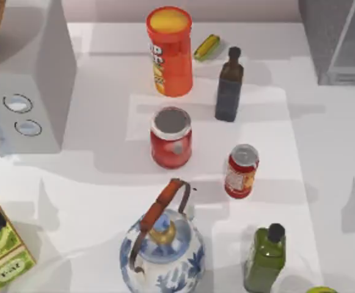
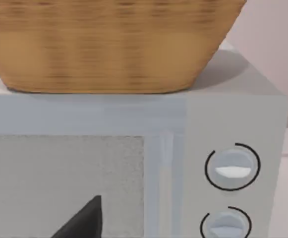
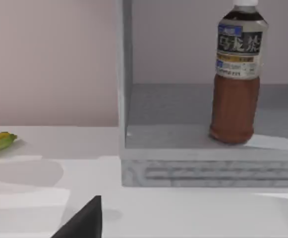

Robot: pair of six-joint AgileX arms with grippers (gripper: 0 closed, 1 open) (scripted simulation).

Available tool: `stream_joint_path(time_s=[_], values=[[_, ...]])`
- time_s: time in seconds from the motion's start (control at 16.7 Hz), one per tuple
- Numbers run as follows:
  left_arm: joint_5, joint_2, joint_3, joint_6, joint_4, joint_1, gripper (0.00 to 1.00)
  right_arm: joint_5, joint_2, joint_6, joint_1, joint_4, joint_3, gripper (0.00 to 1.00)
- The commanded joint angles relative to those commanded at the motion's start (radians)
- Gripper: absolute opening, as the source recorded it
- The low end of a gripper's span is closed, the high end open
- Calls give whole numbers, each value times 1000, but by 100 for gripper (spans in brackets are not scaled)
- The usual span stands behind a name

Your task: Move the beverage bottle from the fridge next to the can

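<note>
There are three bottles: one reddish-brown beverage bottle (image 3: pixel 234 79) with a white cap and blue-grey label, one dark brown black-capped bottle (image 1: pixel 229 86), and one green black-capped bottle (image 1: pixel 265 259). One small red can (image 1: pixel 241 171) with a silver top. One wider red jar (image 1: pixel 171 137) with a grey lid. One tall orange tube (image 1: pixel 169 51). One blue-and-white porcelain teapot (image 1: pixel 161 250). One yellow-green corn cob (image 1: pixel 206 47). One woven basket (image 2: pixel 109 44). One white box (image 1: pixel 27 79) carries two round knobs (image 1: pixel 18 104). One grey fridge (image 1: pixel 336 39). One green carton (image 1: pixel 3 256).
</note>
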Motion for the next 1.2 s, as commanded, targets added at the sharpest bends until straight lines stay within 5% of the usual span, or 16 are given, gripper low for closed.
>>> stream_joint_path(time_s=[0.54, 1.2], values=[[0, 0, 0, 0, 0, 0, 100, -7, 295, -5, -33, 281, 228, 100], [0, 0, 0, 0, 0, 0, 100, -92, 1528, 0, -157, 970, 750, 100]])
